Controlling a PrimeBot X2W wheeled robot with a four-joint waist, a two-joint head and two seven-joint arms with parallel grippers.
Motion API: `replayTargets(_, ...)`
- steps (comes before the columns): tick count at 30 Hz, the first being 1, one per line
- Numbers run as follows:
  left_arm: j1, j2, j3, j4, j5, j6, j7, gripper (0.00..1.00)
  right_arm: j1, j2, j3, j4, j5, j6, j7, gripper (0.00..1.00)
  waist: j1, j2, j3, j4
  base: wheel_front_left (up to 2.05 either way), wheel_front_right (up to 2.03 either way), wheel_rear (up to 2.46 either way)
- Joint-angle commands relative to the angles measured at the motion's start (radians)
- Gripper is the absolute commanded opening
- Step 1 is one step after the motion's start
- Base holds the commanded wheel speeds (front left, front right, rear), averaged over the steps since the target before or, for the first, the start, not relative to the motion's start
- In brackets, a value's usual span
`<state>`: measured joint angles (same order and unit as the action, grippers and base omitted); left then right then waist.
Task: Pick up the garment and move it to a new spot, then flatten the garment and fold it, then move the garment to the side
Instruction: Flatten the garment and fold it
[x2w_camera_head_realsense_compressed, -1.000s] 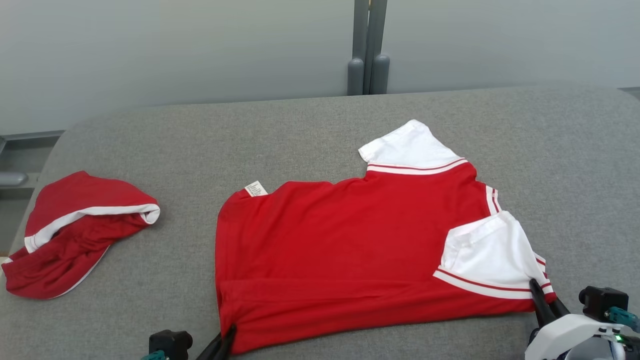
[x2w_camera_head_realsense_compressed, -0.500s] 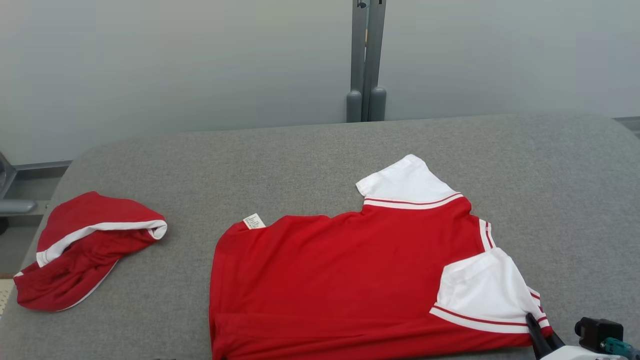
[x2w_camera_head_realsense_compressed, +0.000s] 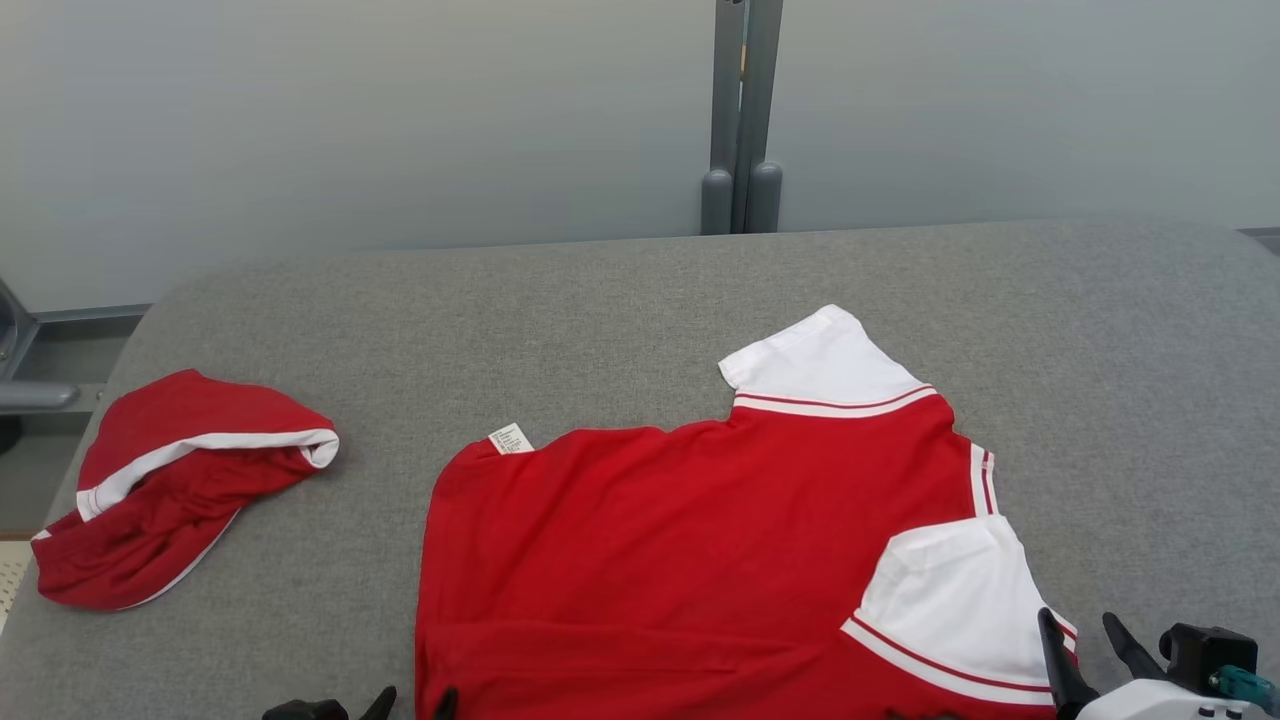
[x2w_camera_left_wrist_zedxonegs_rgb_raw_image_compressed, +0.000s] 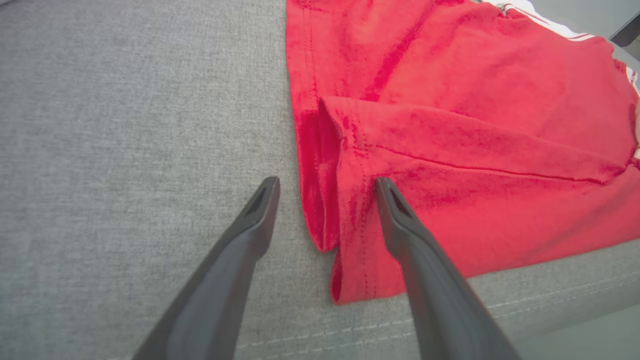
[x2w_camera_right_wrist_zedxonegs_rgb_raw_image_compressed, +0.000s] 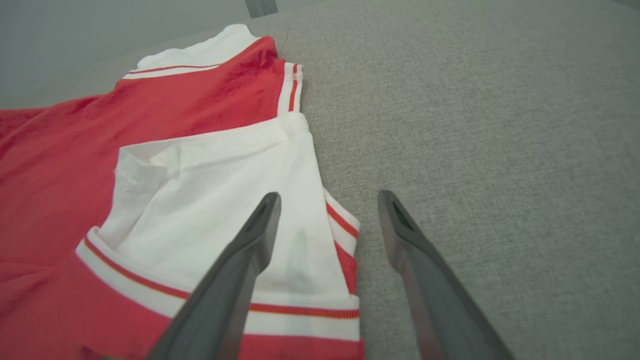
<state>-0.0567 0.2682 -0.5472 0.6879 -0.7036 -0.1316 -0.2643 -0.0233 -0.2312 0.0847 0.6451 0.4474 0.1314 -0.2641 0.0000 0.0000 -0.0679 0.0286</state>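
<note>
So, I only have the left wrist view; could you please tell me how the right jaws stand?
Observer: The right jaws stand open at the edge of the red shirt: one finger over its near white sleeve, the other over the bare grey table.
Operator: Thank you. Is anything else on the table?
Observer: Yes, a second red garment with white trim lies crumpled at the table's left, apart from the shirt.
Operator: And the shirt's far edge?
Observer: A small white label pokes out at its far left corner.
</note>
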Motion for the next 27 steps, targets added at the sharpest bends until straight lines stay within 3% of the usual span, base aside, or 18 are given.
replayTargets(1, 0.003, -0.007, 0.039, -0.013, 0.044, 0.003, 0.000, 1.00, 0.005, 0.007, -0.022, -0.013, -0.027, -0.002, 0.000, 1.00, 0.0000, 0.0000, 0.002, 0.003, 0.00, 0.00, 0.00)
replayTargets(12, 0.010, -0.069, 0.238, -0.096, 0.272, 0.005, 0.000, 1.00, -0.029, 0.061, -0.133, -0.122, -0.176, -0.001, 0.000, 1.00, 0.0000, 0.0000, 0.028, -0.003, 0.00, 0.00, 0.00)
replayTargets(19, -0.102, -0.091, 0.273, -0.070, 0.336, 0.003, 0.000, 1.00, -0.110, 0.061, -0.098, -0.125, -0.187, -0.001, 0.000, 1.00, 0.0000, 0.0000, 0.089, -0.006, 0.00, 0.00, 0.00)
replayTargets(27, -0.347, -0.081, 0.286, 0.059, 0.385, 0.002, 0.001, 1.00, -0.234, 0.057, -0.030, -0.139, -0.165, -0.001, 0.000, 1.00, 0.0000, 0.0000, 0.218, -0.019, 0.00, 0.00, 0.00)
